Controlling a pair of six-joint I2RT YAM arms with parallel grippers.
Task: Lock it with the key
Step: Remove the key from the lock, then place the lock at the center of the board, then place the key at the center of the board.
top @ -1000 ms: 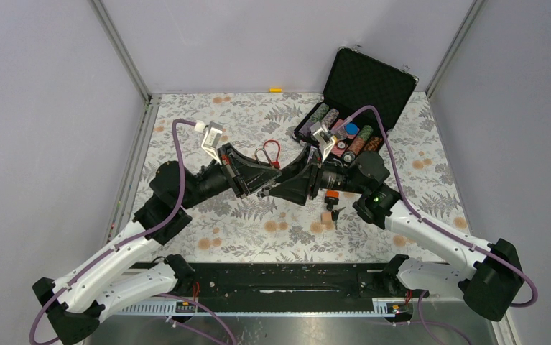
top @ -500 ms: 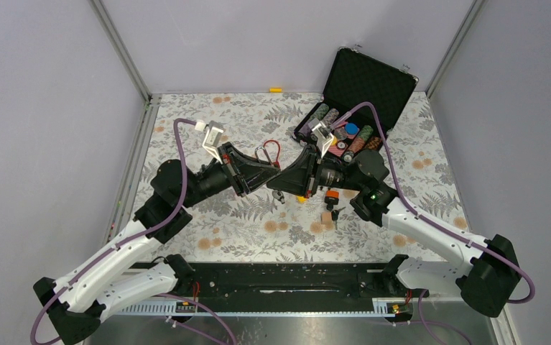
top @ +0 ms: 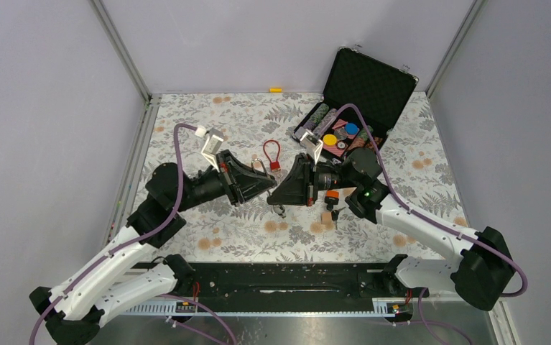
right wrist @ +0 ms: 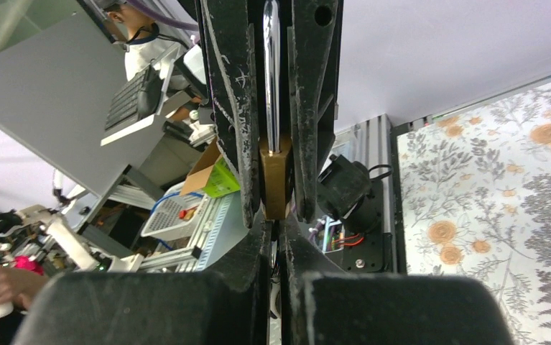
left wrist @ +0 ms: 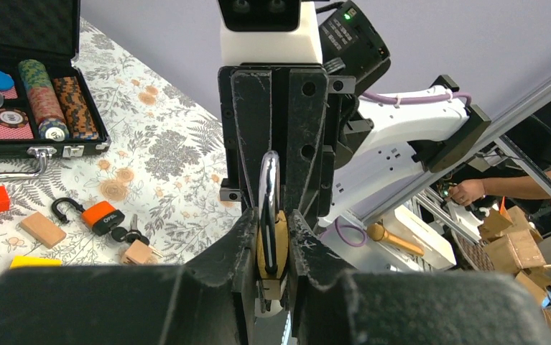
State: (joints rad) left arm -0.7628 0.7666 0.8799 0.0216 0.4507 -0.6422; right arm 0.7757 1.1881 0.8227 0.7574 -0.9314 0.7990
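Above the flowered table (top: pixel 207 122), left gripper (left wrist: pixel 272 223) is pinching the brass padlock (left wrist: pixel 272 251) upright. Right gripper (right wrist: pixel 275 241), pressed together, is pointing at its underside; next move is probably calling for a steady wrist twist.

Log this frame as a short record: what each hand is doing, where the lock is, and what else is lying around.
left hand: shut on brass padlock, gripped by its body
right hand: shut, tips at the padlock body; what it pinches is hidden
key ring: likely the small metal bit below where the hands meet
loose items: red padlock, orange padlock, open chip case
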